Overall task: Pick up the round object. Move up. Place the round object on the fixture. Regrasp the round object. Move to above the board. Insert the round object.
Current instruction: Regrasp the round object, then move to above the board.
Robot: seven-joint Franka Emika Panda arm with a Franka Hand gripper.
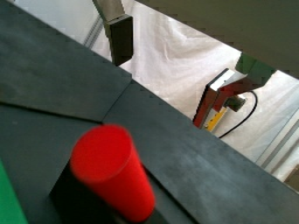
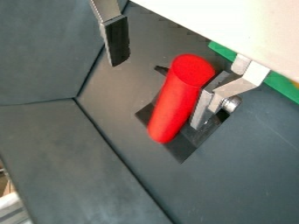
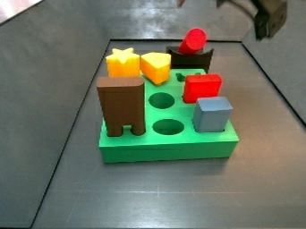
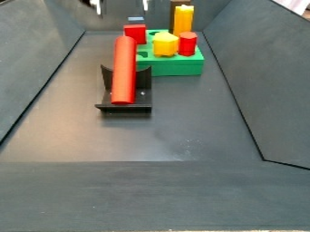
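Side views, left to right. The tall brown two-legged block [image 3: 121, 106] stands at the near left corner of the board [image 3: 167, 143], with a yellow star piece [image 3: 121, 62] and a yellow heart-like piece [image 3: 156, 66] behind it. Open round holes [image 3: 166, 128] show in the green top between the pieces. Behind the board, the round object [image 3: 194, 40] leans in the fixture [image 3: 191, 60]. A red cube [image 3: 202, 87] and a grey-blue block [image 3: 213, 114] occupy the right edge. The gripper [image 3: 270, 18] appears only as a dark shape at the upper right, above and well apart from the peg.

In a side view the peg [image 4: 122, 68] lies tilted on the fixture [image 4: 125, 101], its lower end on the base plate and its upper end raised. This resting pose probably frees the shaft for a fresh grasp suited to upright insertion.

In both wrist views the gripper [image 2: 170, 54] is spread wide and holds nothing. One finger [image 2: 115, 39] stands clear to one side of the peg [image 2: 177, 94], the opposite finger [image 2: 232, 86] well above it. The peg [image 1: 114, 168] thus lies between and below the fingertips, on the dark fixture [image 4: 182, 136], so the regrasp is judged not yet made.
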